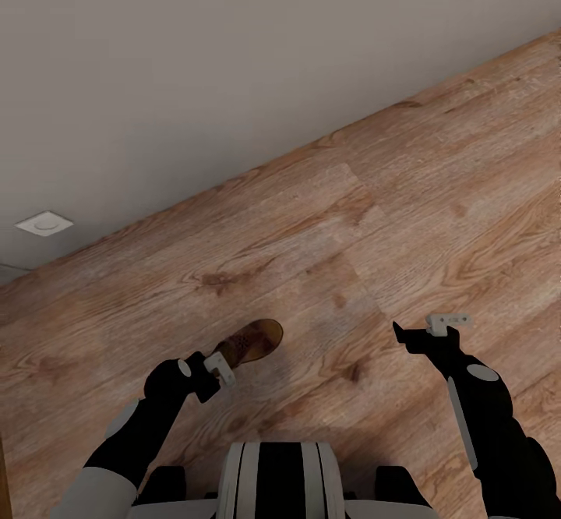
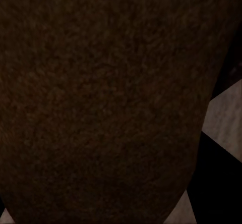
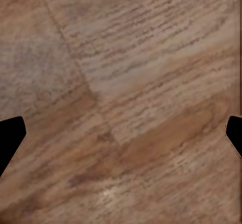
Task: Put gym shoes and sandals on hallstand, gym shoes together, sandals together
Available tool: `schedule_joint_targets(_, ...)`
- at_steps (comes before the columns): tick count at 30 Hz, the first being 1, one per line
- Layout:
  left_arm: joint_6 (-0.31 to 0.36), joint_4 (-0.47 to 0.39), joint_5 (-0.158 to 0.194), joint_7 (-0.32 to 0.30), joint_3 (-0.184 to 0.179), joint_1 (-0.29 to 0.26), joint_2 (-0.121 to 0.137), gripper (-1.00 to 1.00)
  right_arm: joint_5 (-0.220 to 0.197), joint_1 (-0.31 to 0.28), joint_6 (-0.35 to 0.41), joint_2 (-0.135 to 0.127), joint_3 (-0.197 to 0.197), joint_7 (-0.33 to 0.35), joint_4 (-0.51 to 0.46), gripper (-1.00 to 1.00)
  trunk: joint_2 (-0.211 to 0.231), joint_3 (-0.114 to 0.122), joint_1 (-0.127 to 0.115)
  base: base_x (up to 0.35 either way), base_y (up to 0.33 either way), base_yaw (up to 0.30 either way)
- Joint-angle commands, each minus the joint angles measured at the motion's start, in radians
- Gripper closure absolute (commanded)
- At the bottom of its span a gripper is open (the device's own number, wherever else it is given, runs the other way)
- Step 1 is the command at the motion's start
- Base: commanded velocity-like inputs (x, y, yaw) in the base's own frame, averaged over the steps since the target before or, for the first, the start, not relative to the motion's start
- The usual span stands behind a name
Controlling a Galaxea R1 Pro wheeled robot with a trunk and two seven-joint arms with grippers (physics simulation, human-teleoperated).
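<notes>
From the head camera we look steeply down over both arms onto the corridor floor (image 1: 405, 192), a pale wall (image 1: 195, 51) across the upper left of the frame. The left gripper (image 1: 222, 367) sits at lower left against a brown sandal (image 1: 251, 341), the right gripper (image 1: 425, 330) at lower right. Our left wrist camera sits pressed so close to the sandal (image 2: 101, 103) that dark brown surface blurs across the frame. Our right wrist camera faces down at nearby floor planks (image 3: 131, 82), fingertips (image 3: 9, 135) at both edges, sharing that floor with the head view.
</notes>
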Motion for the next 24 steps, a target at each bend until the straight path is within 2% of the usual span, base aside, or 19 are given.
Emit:
schedule_joint_targets(1, 0.004, -0.001, -0.006, -0.007, 0.005, 0.000, 0.000, 1.00, 0.011, 0.000, 0.004, 0.000, -0.002, 0.009, -0.001, -1.00, 0.000, 0.003, -0.001, 0.000, 0.000, 0.000)
schedule_joint_targets(4, 0.006, -0.001, -0.002, -0.007, 0.034, 0.000, 0.000, 1.00, 0.010, -0.001, 0.004, 0.000, -0.002, 0.009, -0.001, -1.00, 0.001, 0.015, -0.002, 0.000, 0.000, 0.000)
schedule_joint_targets(5, 0.006, 0.000, 0.000, -0.008, 0.054, 0.000, 0.000, 1.00, 0.010, 0.000, 0.004, 0.000, -0.002, 0.009, -0.001, -1.00, 0.001, 0.019, -0.002, 0.000, 0.000, 0.000)
schedule_joint_targets(6, 0.006, 0.002, 0.003, -0.008, 0.090, 0.000, 0.000, 1.00, 0.010, -0.001, 0.004, 0.000, -0.001, 0.009, -0.001, -1.00, 0.001, 0.023, -0.003, 0.000, 0.000, 0.000)
schedule_joint_targets(12, 0.003, 0.013, 0.018, -0.009, 0.172, 0.001, -0.001, 1.00, 0.010, -0.001, 0.001, 0.002, 0.000, 0.009, -0.002, -1.00, 0.003, 0.046, -0.005, 0.000, 0.000, 0.000)
schedule_joint_targets(14, 0.000, 0.015, 0.045, -0.009, 0.198, 0.002, 0.000, 1.00, 0.010, -0.001, 0.001, 0.004, 0.001, 0.009, -0.002, -1.00, 0.003, 0.054, -0.006, 0.000, 0.000, 0.000)
schedule_joint_targets(15, -0.004, 0.016, 0.104, -0.008, 0.231, 0.014, 0.003, 1.00, 0.010, 0.000, 0.001, 0.006, 0.002, 0.008, -0.001, -1.00, 0.003, 0.058, -0.007, 0.000, 0.000, -0.014)
schedule_joint_targets(17, -0.006, 0.016, 0.141, -0.007, 0.255, 0.021, 0.004, 1.00, 0.010, 0.000, 0.001, 0.007, 0.002, 0.008, -0.001, -1.00, 0.004, 0.067, -0.008, 0.000, 0.000, -0.051)
schedule_joint_targets(19, -0.008, 0.016, 0.169, -0.007, 0.278, 0.025, 0.005, 1.00, 0.010, 0.000, 0.000, 0.008, 0.003, 0.008, -0.001, -1.00, 0.004, 0.076, -0.009, 0.000, 0.000, -0.114)
schedule_joint_targets(24, -0.016, 0.017, 0.205, -0.007, 0.318, 0.030, 0.008, 1.00, 0.011, 0.001, -0.001, 0.008, 0.002, 0.009, -0.001, -1.00, 0.005, 0.101, -0.011, 0.000, 0.000, -0.161)
